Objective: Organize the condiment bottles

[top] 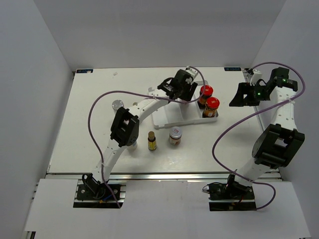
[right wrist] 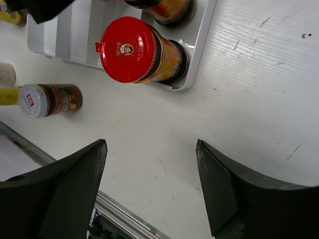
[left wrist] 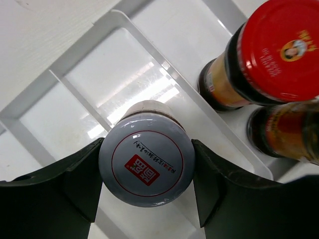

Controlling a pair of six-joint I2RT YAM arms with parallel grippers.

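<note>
My left gripper is shut on a short silver-lidded jar, holding it over a compartment of the white ribbed tray. In the top view the gripper hides that jar. Two red-capped dark-sauce bottles stand in the tray's right end, just right of the held jar. A slim amber bottle and a second silver-lidded jar stand on the table in front of the tray. My right gripper is open and empty, right of the tray.
A silver-capped white bottle stands left of the tray. Another white bottle shows partly under my left arm's elbow. The table's aluminium front rail lies along the near edge.
</note>
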